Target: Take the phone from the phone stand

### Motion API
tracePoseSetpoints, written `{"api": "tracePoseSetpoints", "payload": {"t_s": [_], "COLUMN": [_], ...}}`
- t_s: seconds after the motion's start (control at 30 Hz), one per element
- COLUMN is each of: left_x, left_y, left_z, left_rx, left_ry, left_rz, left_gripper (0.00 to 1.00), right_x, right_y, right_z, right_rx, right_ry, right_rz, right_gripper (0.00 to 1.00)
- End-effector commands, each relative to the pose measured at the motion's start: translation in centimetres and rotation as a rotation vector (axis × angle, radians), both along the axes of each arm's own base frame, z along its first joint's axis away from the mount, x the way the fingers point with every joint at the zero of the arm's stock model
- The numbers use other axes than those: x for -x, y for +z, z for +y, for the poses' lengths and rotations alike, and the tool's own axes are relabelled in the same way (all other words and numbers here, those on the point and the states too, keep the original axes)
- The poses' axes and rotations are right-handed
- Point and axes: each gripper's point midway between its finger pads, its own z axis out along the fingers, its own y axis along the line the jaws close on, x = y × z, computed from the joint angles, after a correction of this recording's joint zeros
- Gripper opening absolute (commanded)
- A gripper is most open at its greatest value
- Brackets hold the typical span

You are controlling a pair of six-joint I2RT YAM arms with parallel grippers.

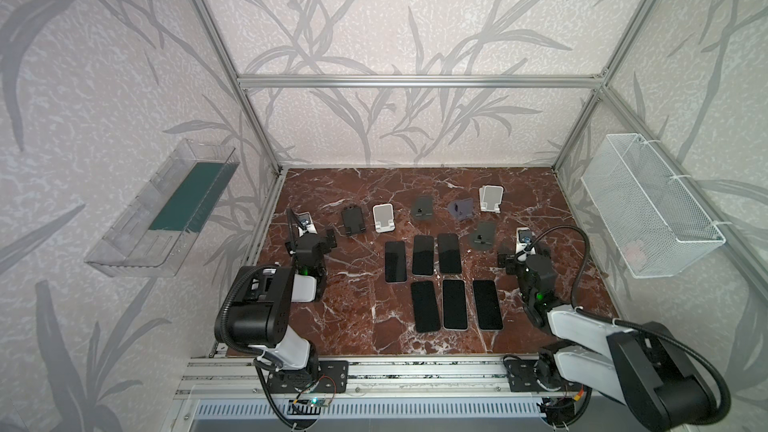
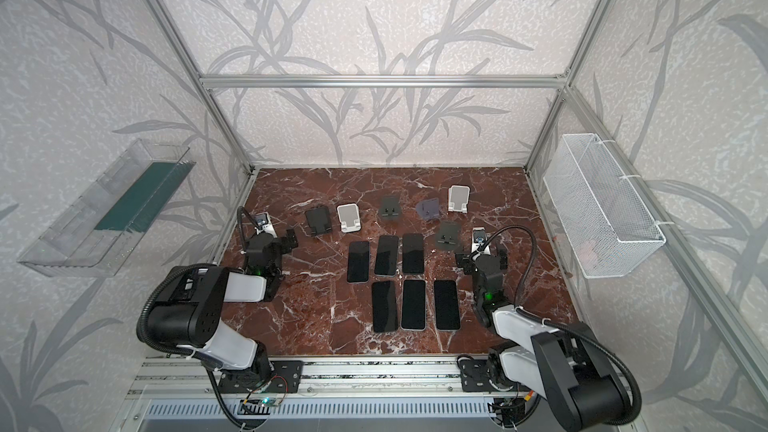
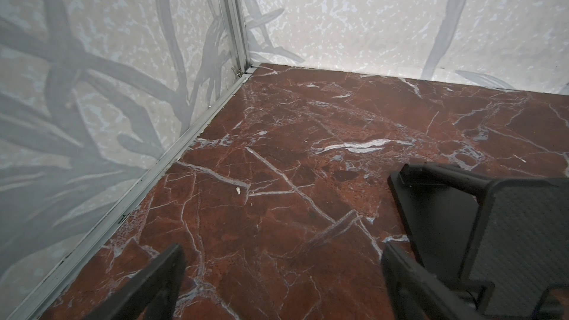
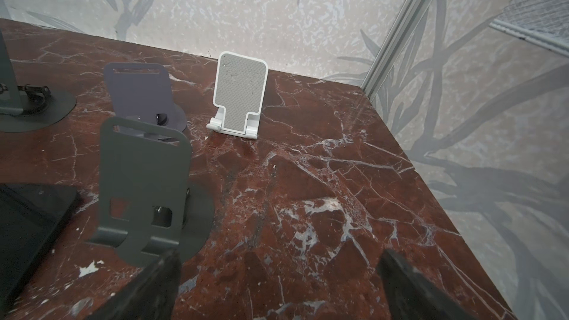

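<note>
In the right wrist view only the dark corner of one phone (image 4: 27,210) shows, cut by the frame edge. The purple-grey stand (image 4: 138,93) is half hidden behind the grey stand (image 4: 144,186), and a dark grey stand (image 4: 34,115) is cropped too. In the left wrist view the black stand (image 3: 508,235) runs out of frame and is partly covered by a gripper finger. A pale pink thing (image 1: 634,252) lies in the white wire basket (image 1: 648,205) on the wall — too blurred to name.

Both top views show six phones (image 1: 454,304) lying flat, screens up. They form a block of two rows of three on the red marble tabletop (image 1: 353,317). Behind the block runs a loose line of stands: black, a white stand (image 1: 383,218), dark grey, purple-grey and a second white stand (image 1: 490,198). The grey stand sits just behind the block's right rear corner, apart from the phones.

The left gripper (image 3: 283,272) hangs well left of the block — jaws spread wide over bare marble, gripping nothing, the black stand near one finger. The right gripper (image 4: 277,269) hangs just right of the block, equally wide and empty, with the grey stand close to one fingertip.
</note>
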Motion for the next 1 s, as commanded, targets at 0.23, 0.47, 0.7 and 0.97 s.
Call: {"api": "tracePoseSetpoints", "payload": {"t_s": [0.23,0.47,0.7,0.97], "left_x": [0.0,0.0,-0.1,0.0], "left_y": [0.0,0.0,0.0,0.0], "left_z": [-0.1,-0.1,-0.1,-0.1], "left_rx": [-0.005,-0.004,-0.004,-0.004], "left_ry": [0.0,-0.001,0.0,-0.001], "left_rz": [0.004,0.003,0.003,0.004], "left_gripper": [0.99,0.99,0.99,0.99], "right_x": [-3.9,-6.1,-6.1,-6.1], "right_y": [-0.3,-1.4,-1.5,-1.5], "right_z": [0.7,-1.2,-1.4,-1.4], "right_rx": [-0.003,-0.093,-0.096,-0.095], "right_ry": [0.015,-0.039,-0.042,-0.04], "right_rz": [-0.131,0.005,0.009,0.008], "right_gripper": [0.99,0.99,0.99,0.99]}}
